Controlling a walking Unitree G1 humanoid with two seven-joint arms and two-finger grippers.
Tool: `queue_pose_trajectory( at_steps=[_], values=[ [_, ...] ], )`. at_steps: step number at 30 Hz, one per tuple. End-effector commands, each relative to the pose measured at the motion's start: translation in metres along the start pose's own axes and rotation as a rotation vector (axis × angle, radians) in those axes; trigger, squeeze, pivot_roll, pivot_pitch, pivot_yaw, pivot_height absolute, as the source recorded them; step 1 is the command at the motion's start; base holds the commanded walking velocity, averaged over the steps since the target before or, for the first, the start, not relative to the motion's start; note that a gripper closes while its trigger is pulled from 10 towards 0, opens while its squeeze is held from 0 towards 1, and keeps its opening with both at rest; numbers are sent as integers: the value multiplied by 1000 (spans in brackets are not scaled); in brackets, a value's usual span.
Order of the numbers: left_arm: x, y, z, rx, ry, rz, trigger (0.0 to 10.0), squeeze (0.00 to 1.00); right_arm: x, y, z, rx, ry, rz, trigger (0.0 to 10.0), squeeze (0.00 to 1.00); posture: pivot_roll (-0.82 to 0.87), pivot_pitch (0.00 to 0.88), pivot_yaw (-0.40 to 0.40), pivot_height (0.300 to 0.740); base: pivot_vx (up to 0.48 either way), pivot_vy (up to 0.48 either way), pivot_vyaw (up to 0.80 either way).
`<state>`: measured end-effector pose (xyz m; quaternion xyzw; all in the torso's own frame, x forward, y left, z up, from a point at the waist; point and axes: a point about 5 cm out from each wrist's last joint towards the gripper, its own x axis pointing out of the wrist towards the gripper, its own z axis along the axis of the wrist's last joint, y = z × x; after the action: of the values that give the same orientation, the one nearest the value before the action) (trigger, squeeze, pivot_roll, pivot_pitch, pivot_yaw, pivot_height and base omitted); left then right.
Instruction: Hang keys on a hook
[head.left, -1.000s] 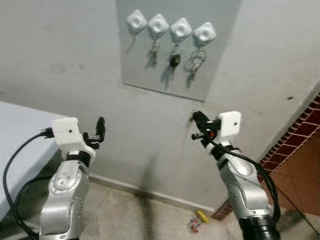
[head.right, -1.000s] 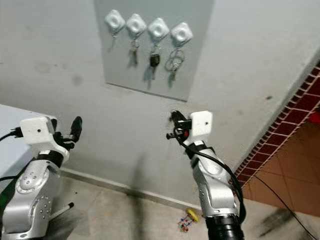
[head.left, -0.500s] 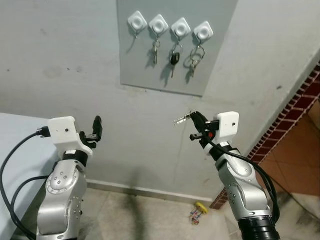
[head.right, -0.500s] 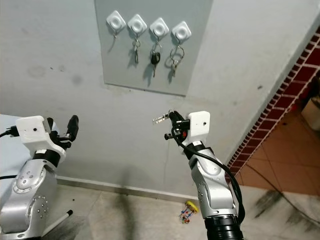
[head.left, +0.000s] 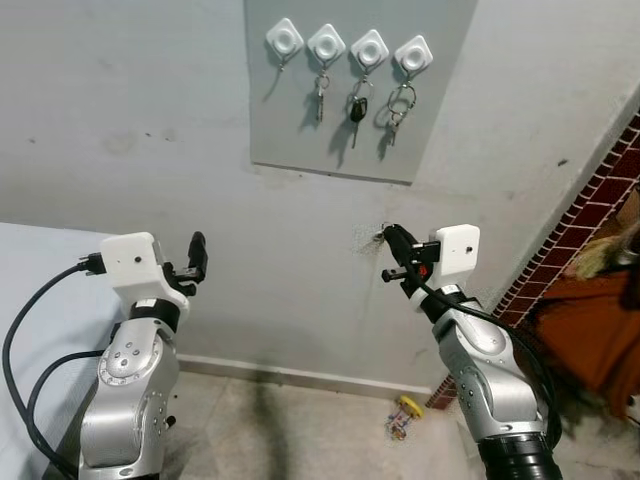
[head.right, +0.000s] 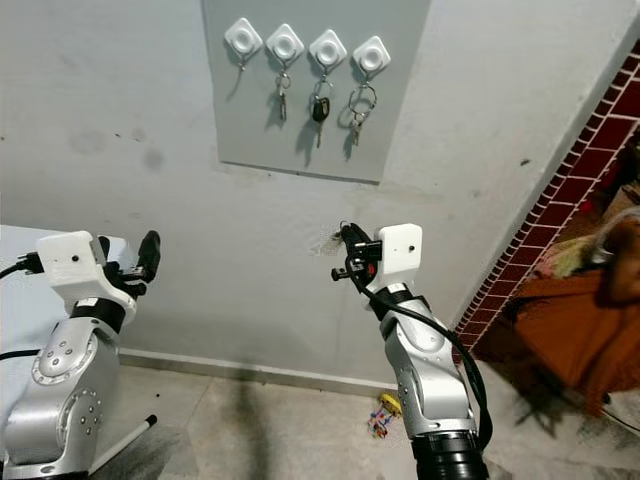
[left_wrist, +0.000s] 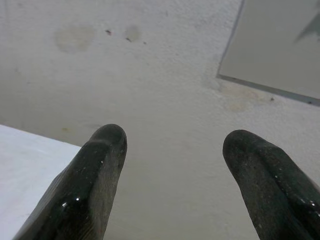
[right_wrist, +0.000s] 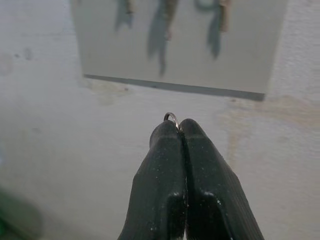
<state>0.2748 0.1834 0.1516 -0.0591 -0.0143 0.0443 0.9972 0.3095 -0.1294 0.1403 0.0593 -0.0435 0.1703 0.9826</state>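
A grey panel on the wall carries a row of white hooks. The leftmost hook is bare. The others hold a small key, a black-headed key and a ring of keys. My right gripper is raised below the panel, shut on a bunch of keys that sticks out to its left. In the right wrist view the metal ring peeks above the closed fingertips. My left gripper is up at the left, open and empty, its fingers wide apart.
A white surface reaches in from the left beside my left arm. A red brick wall runs along the right, with a blurred orange-brown shape in front of it. A small colourful object lies on the floor by the skirting.
The whole view has shifted a little, so the camera moved. The keys hang closer to my right fingertips than half a second ago. The orange-brown shape has come into view at the right.
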Motion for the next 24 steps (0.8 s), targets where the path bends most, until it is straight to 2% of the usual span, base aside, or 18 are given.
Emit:
queue_pose_trajectory(
  at_steps=[1,22,24],
  values=[
    [1,-3,3,6,2,-2,10000,0,1,-1,6,-8,-21,-3,10000,0,-24,0,-42,740,0,0,0],
    [2,-3,6,-17,-12,-11,10000,0,0,-3,7,-12,-21,-3,10000,0,-28,0,-46,740,0,0,0],
    [2,-3,6,-20,-12,-11,10000,0,-1,-3,7,-12,-20,-3,10000,0,-27,0,-48,740,259,0,0]
  ],
)
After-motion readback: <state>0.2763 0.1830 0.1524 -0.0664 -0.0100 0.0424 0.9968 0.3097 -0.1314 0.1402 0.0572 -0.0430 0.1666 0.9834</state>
